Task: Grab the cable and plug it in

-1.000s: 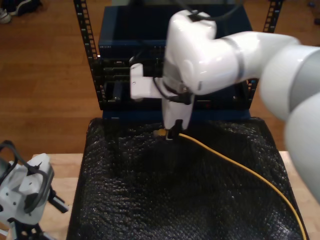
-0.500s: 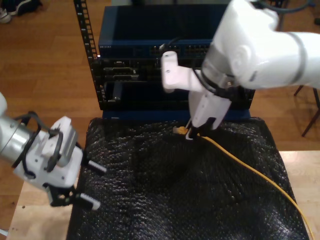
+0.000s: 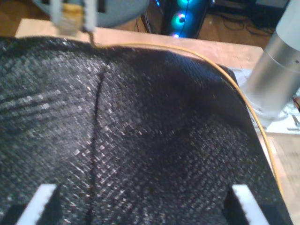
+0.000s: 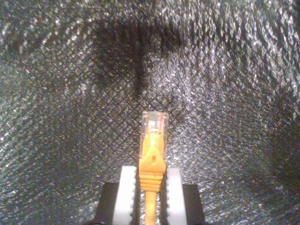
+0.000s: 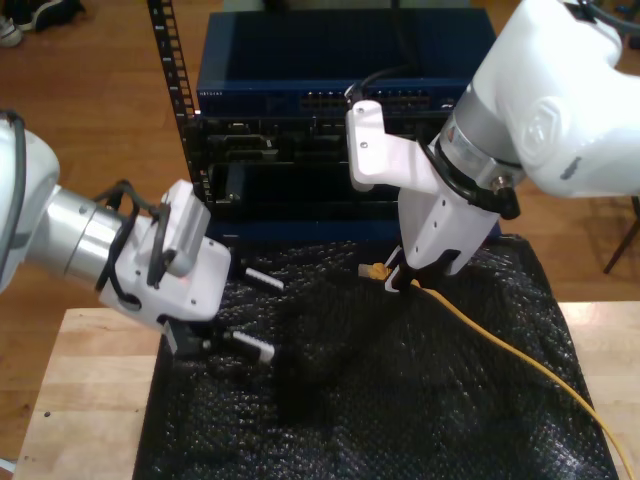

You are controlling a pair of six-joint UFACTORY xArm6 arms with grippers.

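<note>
While the cable (image 4: pixel 152 154) is trailing over the black mat (image 5: pixel 400 400), we are pinching it just behind its clear plug (image 4: pixel 153 123) in my second gripper (image 5: pixel 400 283); my first gripper (image 5: pixel 250 312), jaws spread wide and holding nothing, is hovering at the exterior view's left.

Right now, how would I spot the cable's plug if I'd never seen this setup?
Find the black mat in front of the blue equipment rack. Above its far edge my second hand pinches the yellow cable; the plug is its small clear tip, poking beyond the fingers.
</note>
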